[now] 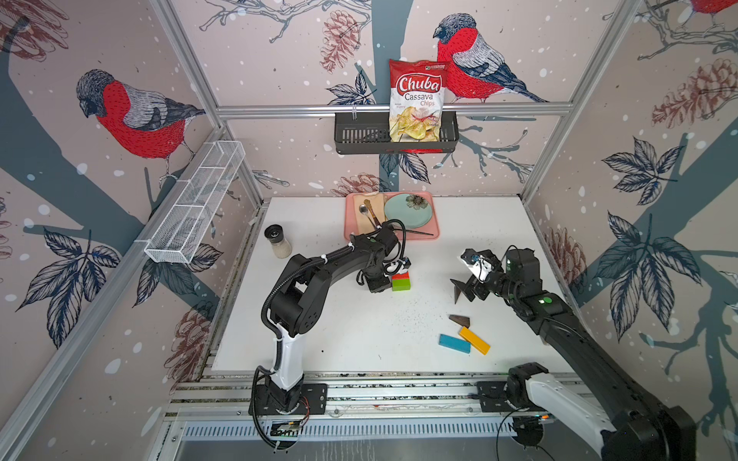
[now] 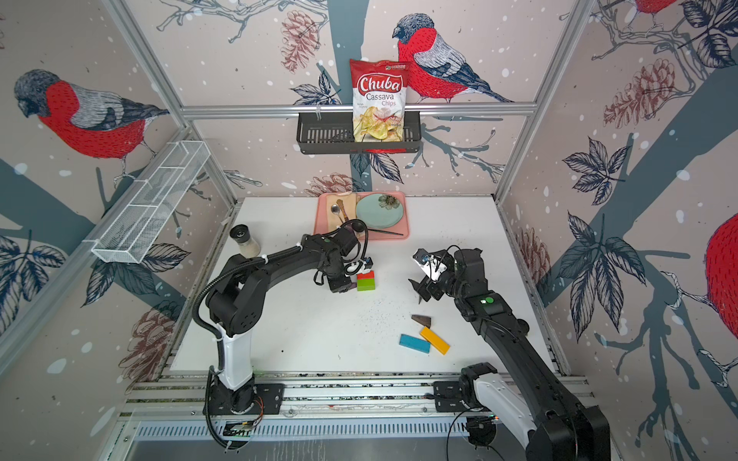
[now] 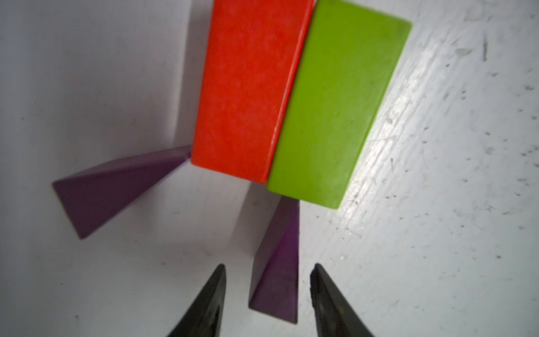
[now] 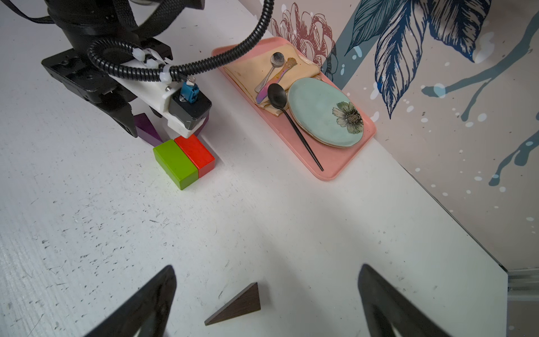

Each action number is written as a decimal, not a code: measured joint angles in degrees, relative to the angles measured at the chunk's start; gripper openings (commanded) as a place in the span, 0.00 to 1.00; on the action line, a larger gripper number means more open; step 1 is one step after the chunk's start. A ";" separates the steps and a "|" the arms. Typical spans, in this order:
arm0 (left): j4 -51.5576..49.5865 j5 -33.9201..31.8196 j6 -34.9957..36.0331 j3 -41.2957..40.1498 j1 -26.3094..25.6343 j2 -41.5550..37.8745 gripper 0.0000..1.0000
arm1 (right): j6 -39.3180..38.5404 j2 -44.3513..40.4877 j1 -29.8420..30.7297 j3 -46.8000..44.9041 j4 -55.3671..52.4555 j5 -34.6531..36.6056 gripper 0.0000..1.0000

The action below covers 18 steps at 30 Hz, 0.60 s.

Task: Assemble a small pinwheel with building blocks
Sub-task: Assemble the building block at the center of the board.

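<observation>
Table (image 3: 437, 204): left gripper (image 3: 269, 266) straddles purple wedge (image 3: 277, 280) (gaps both sides).

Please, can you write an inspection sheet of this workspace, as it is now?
surface: white table, scuffed, dark specks.
job's things: red block and green block touching; two purple wedges beside them; two brown wedges, blue bar, yellow bar apart.
clutter: jar; pink tray with plate, spoons.
end effectors: left end effector open astride one purple wedge; right end effector open over one brown wedge.
cables: ribbed hose tied along left arm.
surroundings: chips bag in black basket, wire shelf.
</observation>
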 measured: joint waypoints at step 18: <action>-0.50 0.44 -3.78 4.39 0.57 -14.14 0.97 | 2.97 1.46 -5.27 1.16 -0.55 0.98 0.93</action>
